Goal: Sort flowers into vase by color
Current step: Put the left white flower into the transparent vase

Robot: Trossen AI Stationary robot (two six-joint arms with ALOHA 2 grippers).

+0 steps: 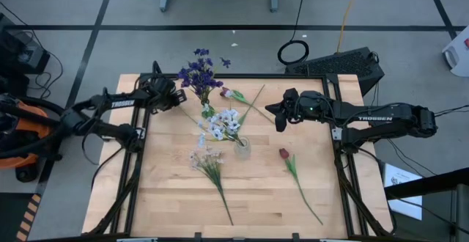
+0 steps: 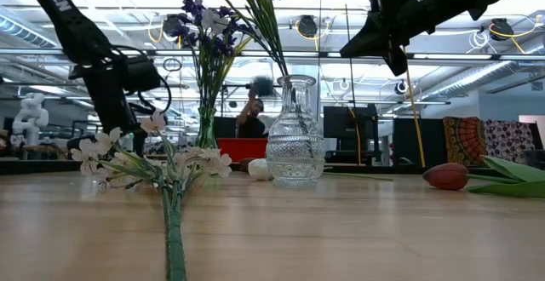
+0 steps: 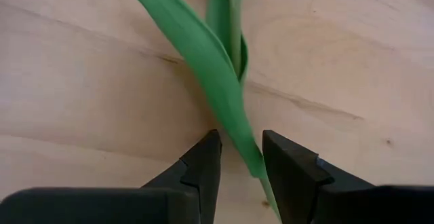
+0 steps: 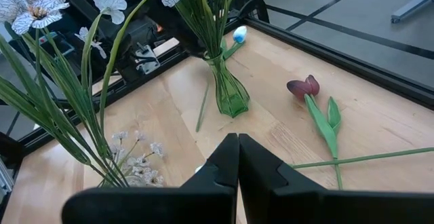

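A green vase (image 4: 230,91) near the table's far edge holds purple flowers (image 1: 198,72). A clear glass vase (image 2: 295,136) at mid-table holds white flowers (image 1: 223,123). A pale spray (image 1: 207,160) lies flat on the near side of the glass vase. One dark red tulip (image 1: 284,154) lies to the right of the glass vase, and another (image 4: 303,87) lies by the far edge. My left gripper (image 3: 241,139) is low over the wood left of the green vase, open, with a green leaf (image 3: 203,54) running between its fingers. My right gripper (image 4: 238,137) hovers shut and empty above the table's right half. My left gripper comes at the table from above, one finger on each side of the leaf's lower part (image 3: 247,153) of a flower lying on the wood. The leaf runs close along one finger (image 3: 288,163). I cannot tell whether they touch.
Black frame rails (image 1: 344,176) run along the table's sides. A loose green stem (image 4: 202,107) lies beside the green vase, and a white bud (image 4: 239,32) lies behind it. Bare wood shows along the near edge (image 1: 256,213). A person (image 2: 251,115) stands far behind the table.
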